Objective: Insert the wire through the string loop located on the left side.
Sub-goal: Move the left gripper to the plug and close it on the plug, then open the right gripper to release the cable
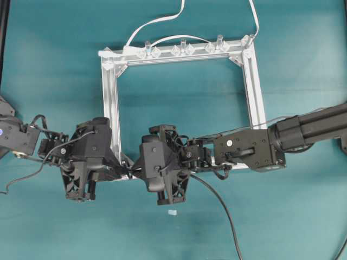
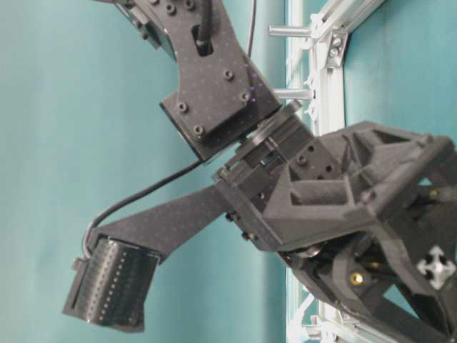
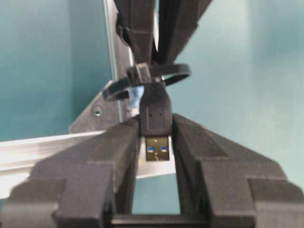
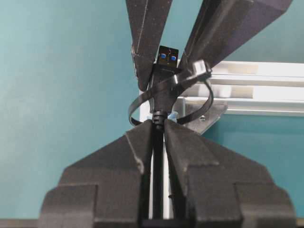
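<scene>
The wire's black plug (image 3: 156, 107) passes through the string loop (image 3: 176, 73), a thin dark band tied at the lower left corner of the silver frame (image 1: 108, 108). My left gripper (image 3: 156, 124) is shut on the plug body, and the silver tip (image 3: 157, 148) pokes out between its fingers. Opposite it, my right gripper (image 4: 159, 126) is shut on the wire just behind the loop (image 4: 187, 77). The plug (image 4: 167, 71) shows beyond it, between the left fingers. From above, both grippers (image 1: 129, 172) meet at that corner, and the wire (image 1: 217, 200) trails toward the front edge.
A white cable (image 1: 157, 21) and clear clips (image 1: 181, 50) sit along the frame's far bar. A small white scrap (image 1: 172, 212) lies on the teal table in front of the right gripper. The right arm (image 1: 303, 130) reaches across the frame's right bar.
</scene>
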Action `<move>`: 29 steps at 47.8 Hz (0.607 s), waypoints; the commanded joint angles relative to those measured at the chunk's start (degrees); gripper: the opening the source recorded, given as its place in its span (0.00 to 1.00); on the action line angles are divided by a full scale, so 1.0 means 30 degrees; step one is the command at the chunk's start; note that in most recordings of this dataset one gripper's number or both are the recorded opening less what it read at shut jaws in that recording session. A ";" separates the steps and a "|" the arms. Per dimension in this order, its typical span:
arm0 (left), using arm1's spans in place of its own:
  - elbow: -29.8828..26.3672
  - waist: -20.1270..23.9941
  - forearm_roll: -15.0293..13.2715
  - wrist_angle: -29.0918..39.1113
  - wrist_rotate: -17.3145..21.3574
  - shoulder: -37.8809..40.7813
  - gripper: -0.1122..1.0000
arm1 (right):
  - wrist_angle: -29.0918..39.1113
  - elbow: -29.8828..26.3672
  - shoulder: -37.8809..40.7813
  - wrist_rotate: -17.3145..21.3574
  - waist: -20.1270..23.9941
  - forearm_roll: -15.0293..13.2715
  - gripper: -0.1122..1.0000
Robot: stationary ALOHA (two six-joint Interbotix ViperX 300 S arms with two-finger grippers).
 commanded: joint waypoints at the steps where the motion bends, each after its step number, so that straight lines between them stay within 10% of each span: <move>1: -0.0264 -0.0059 0.0029 0.0000 -0.0176 -0.0176 0.29 | -0.0146 -0.0410 -0.0410 -0.0029 0.0029 -0.0059 0.19; 29: -0.0205 -0.0059 0.0059 0.0000 -0.0088 -0.0205 0.29 | -0.0146 -0.0146 -0.0410 -0.0088 0.0029 -0.0059 0.19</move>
